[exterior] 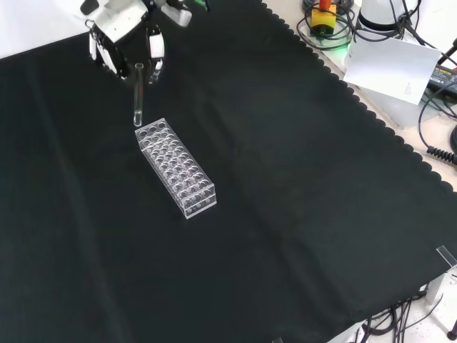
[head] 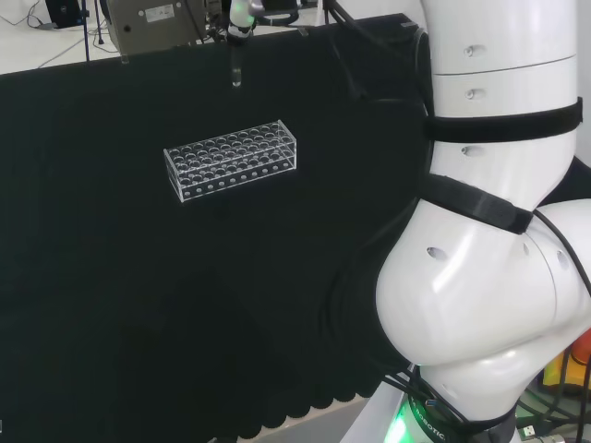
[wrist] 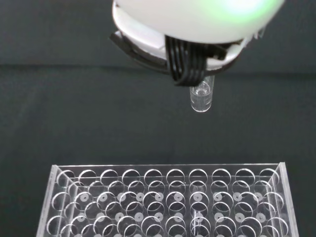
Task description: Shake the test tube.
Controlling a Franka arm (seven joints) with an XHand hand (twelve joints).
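A clear glass test tube (exterior: 137,95) hangs upright in the air, pinched near its top by the fingers of the black and white hand (exterior: 123,37) at the front view's top left. The tube's rounded lower end (wrist: 201,100) sits just above and beyond the end of a clear plastic tube rack (exterior: 176,166) with many empty holes. In the head view the tube (head: 236,66) hangs at the far edge of the cloth, behind the rack (head: 232,159). The rack (wrist: 168,202) lies close below in the wrist view.
The arm's white links (head: 499,231) stand at the head view's right. Cables, a white sheet (exterior: 393,68) and a red and yellow button unit (exterior: 325,14) lie off the cloth at the front view's top right. The cloth's scalloped edge (exterior: 400,143) runs down that side.
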